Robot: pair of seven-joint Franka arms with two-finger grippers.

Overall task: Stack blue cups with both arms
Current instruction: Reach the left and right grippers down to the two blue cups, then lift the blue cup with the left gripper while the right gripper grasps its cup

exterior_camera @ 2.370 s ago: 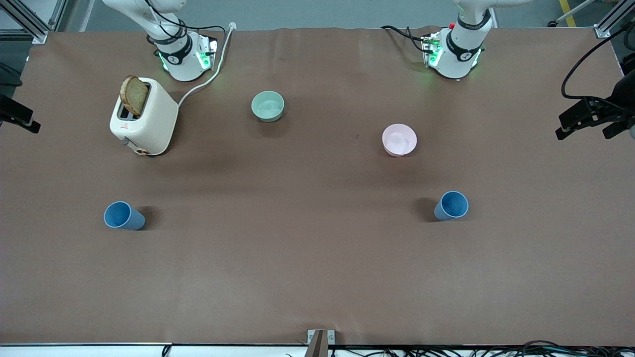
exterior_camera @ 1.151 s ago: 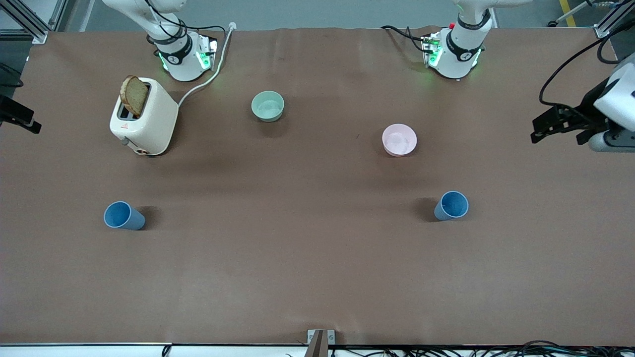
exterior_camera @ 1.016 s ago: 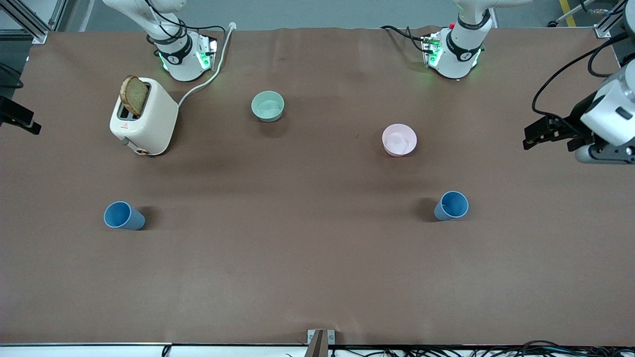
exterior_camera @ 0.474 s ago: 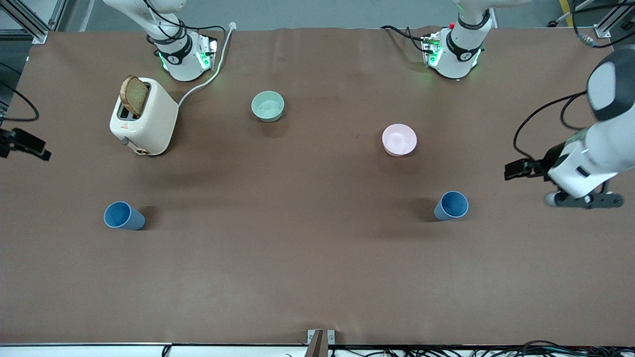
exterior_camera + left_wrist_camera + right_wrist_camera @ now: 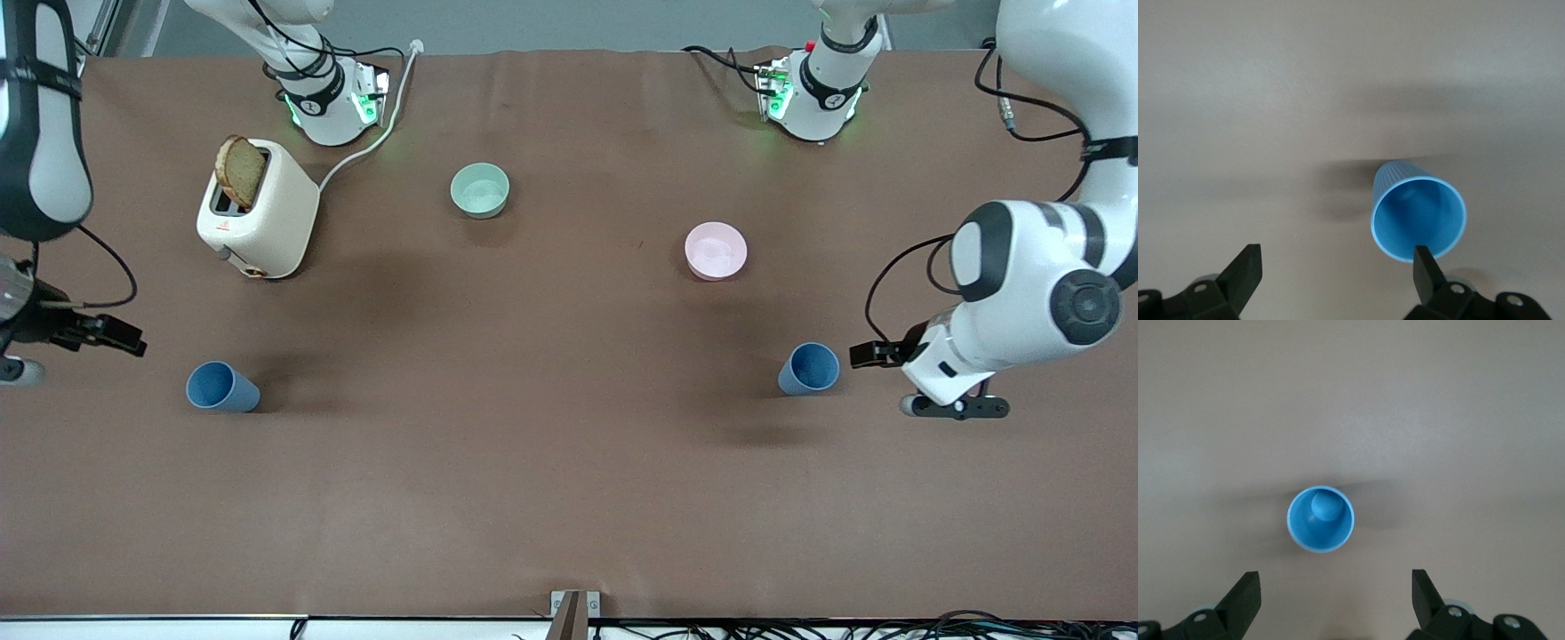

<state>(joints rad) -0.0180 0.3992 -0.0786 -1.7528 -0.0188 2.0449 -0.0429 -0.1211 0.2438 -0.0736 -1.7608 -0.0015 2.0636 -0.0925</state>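
Cups stood upright and well apart on the table [image 5: 569, 498], one toward each arm's end. You held the left gripper [image 5: 1338, 273] spread wide, still well above the cup [image 5: 809, 369] at its end, touching nothing. Your right gripper [image 5: 1336, 597] was likewise spread, well above the other cup [image 5: 220, 388] and clear of it.

I see even, soft overhead light on the brown table cover [image 5: 569, 462], no glare. Each blue cup [image 5: 809, 369] casts a faint double shadow sideways. Broad blurry arm shadows darken the mat. My wrist views look paler, washed out, with the fingertips [image 5: 1245, 270] sharp-edged but dark.
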